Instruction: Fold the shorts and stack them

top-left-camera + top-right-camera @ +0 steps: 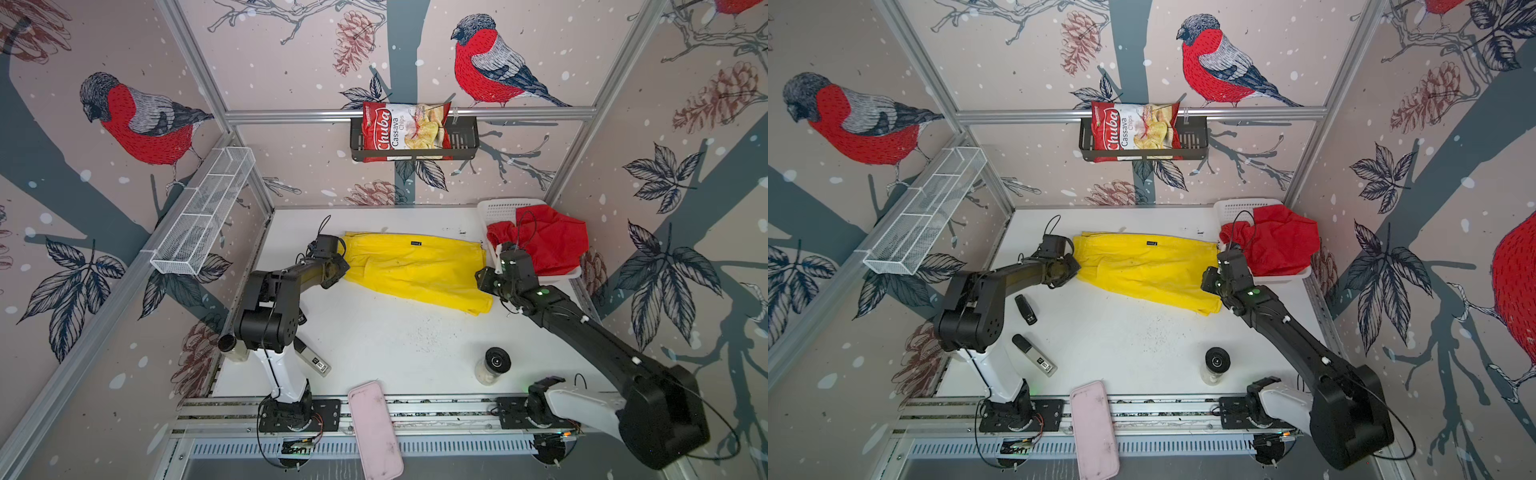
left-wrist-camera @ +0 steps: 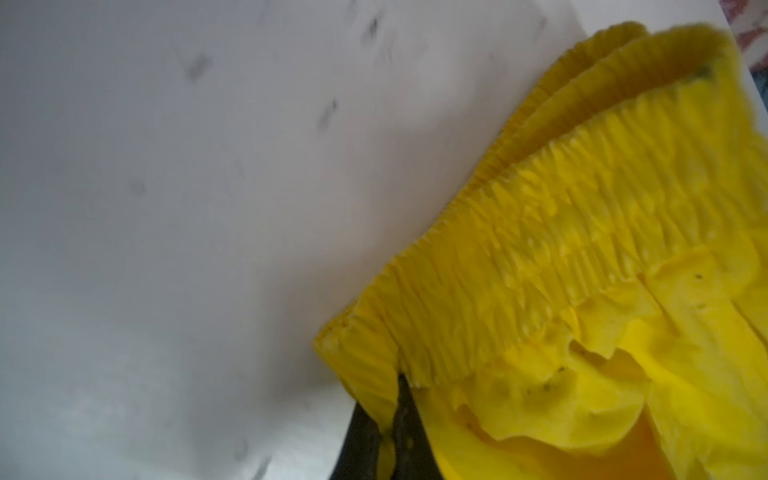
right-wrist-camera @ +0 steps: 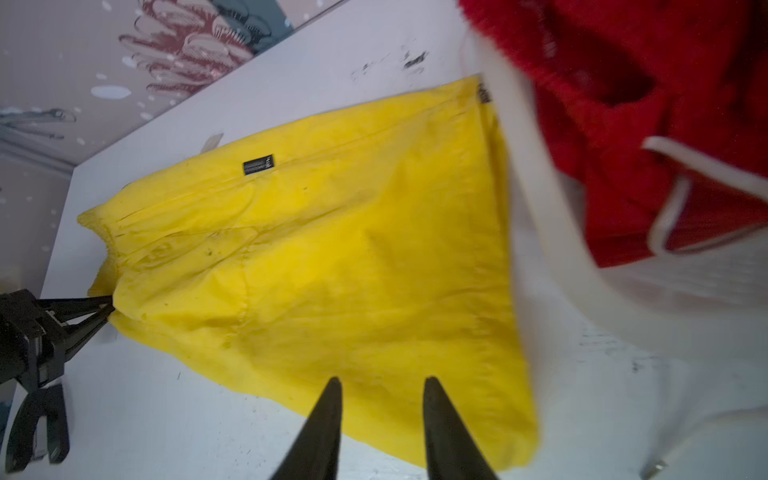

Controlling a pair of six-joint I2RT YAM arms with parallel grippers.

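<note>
Well, the left gripper (image 3: pixel 109 309) pinches the yellow shorts (image 1: pixel 415 266) by their nine o'clock waistband; the right gripper (image 3: pixel 380 386) hovers parted, empty, over the three o'clock hem, while the red shorts (image 1: pixel 548 245) sit at two o'clock. A one-sided pull might bunch the cloth

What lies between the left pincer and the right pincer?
The yellow shorts, spread on the white table, span that whole stretch; both top views show it.

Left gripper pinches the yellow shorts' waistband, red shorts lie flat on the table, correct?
No: the red mesh shorts lie bunched in the white plastic basket, as both top views show. The left gripper does pinch the waistband of the thin yellow shorts.
</note>
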